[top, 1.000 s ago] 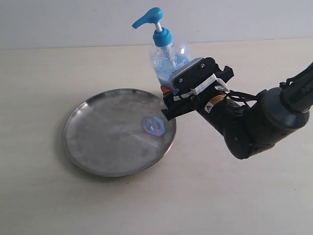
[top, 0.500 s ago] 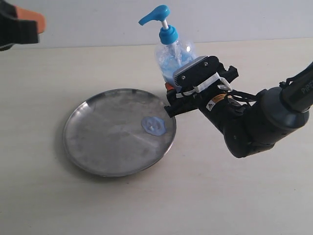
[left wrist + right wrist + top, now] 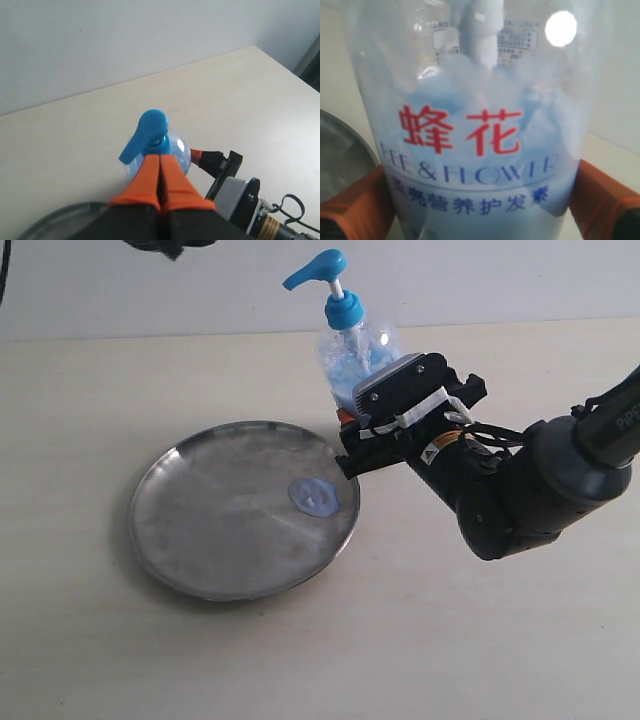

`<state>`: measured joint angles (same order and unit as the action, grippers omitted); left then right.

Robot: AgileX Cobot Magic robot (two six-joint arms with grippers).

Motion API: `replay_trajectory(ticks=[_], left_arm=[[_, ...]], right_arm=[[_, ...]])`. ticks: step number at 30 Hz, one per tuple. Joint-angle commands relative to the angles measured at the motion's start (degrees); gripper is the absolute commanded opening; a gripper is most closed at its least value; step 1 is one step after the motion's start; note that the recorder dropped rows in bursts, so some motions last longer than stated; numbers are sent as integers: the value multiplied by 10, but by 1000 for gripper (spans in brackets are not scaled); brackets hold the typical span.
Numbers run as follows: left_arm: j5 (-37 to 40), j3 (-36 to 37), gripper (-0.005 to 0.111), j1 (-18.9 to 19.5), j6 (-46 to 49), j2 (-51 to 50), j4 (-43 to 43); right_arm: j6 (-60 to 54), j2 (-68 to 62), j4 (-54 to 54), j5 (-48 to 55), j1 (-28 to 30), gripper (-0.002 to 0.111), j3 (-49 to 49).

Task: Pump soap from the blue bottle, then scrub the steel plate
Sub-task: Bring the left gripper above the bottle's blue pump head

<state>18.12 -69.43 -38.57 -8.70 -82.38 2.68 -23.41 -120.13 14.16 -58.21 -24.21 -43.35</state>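
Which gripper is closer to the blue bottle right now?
Right. The right gripper clasps the body of the blue bottle between its fingers; the left gripper, shut, hangs higher up, clear of the pump head.

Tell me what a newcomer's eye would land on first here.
The blue bottle is upright at the far right edge of the steel plate, its lower part clamped in the right gripper. A blob of soap lies on the plate near that edge. The left gripper, shut, hangs above the pump head.
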Motion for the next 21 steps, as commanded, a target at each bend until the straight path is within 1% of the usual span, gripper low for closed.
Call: replay_trajectory(ticks=[1,12,14,16,21], left_arm=[[-3,-41,0,-4,19,-37,13],[-1,-135,0,-4,53,-142,13],[-1,-155,0,4,53,-167,13],[-1,-166,0,9,53,-180,13],[8,-167,0,9,55,-197,10]], right_arm=[[-3,7,-2,-30,-1,0,-6],[-3,7,-2,-28,-1,0,-6],[-3,7,-2,-27,-1,0,-6],[-3,7,-2,-27,-1,0,-6],[-3,7,-2,-26,-1,0,-6]])
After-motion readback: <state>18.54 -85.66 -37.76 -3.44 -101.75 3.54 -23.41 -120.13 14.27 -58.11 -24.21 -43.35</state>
